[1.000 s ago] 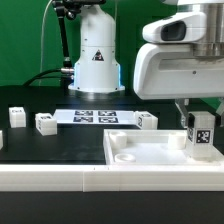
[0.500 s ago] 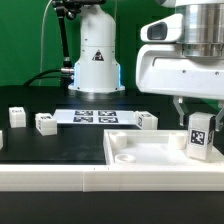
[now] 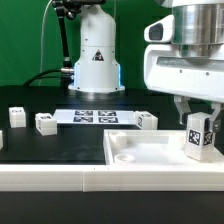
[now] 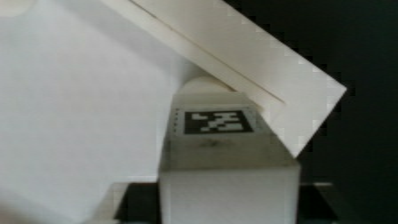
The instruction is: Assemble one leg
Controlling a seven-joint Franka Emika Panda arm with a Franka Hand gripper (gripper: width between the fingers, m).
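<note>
White arm (image 3: pixel 186 62), grey tool (image 3: pixel 198 121), black cable (image 3: pixel 58 40), triangle sticker (image 3: pixel 97 57) on base (image 3: pixel 97 78)

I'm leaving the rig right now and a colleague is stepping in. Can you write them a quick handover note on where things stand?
Gripper: shut on the leg, which is upright with its tag facing the exterior camera.
Position: the leg is at the corner of the white panel on the exterior view's right.
Done: the leg has been picked up and brought to the panel.
Left: neither view shows whether the leg is seated in the corner socket. It probably needs to be worked in, then released.
Also there: loose tagged blocks lie on the table beside the marker board.
</note>
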